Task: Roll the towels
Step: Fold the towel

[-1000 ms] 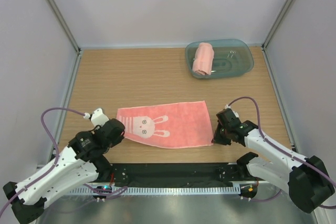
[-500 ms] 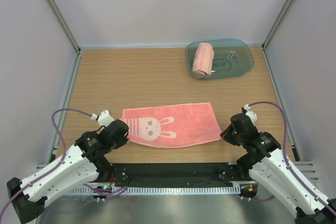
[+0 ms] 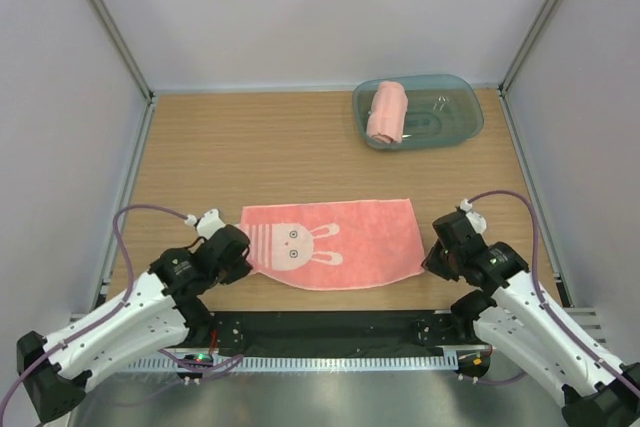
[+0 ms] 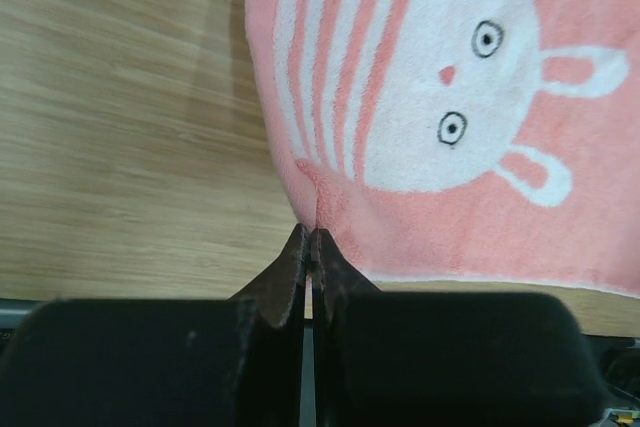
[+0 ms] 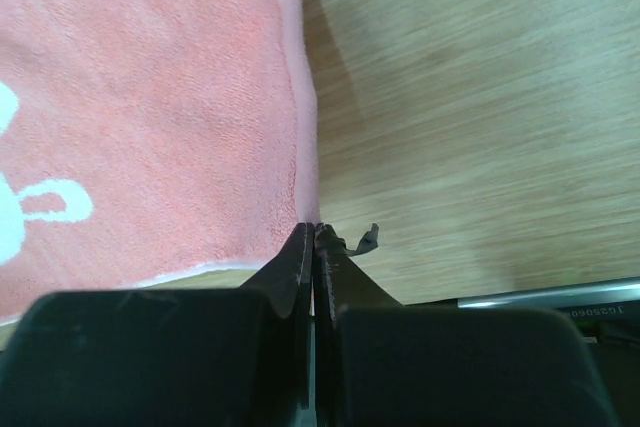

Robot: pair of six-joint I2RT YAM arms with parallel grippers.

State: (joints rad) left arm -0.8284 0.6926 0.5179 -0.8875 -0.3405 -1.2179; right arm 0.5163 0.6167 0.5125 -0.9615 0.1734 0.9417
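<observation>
One salmon-pink towel [image 3: 340, 242] with a white bunny print lies spread flat near the table's front edge. My left gripper [image 3: 247, 260] is shut on its near left corner; in the left wrist view the jaws [image 4: 310, 237] pinch the towel [image 4: 450, 207] just below the striped band. My right gripper [image 3: 426, 265] is shut on the near right corner, and the right wrist view shows its tips [image 5: 314, 230] closed on the hem of the towel [image 5: 150, 97]. A second towel [image 3: 387, 112] lies rolled up inside the tub at the back right.
The translucent blue-green tub [image 3: 462, 117] stands at the far right corner of the wooden table [image 3: 250, 147]. A black rail runs along the near edge between the arm bases. Grey walls close in the left, right and back sides.
Both grippers have carried the flat towel to the right and slightly nearer, drawing it out straighter. The right arm's elbow has swung towards the near side.
</observation>
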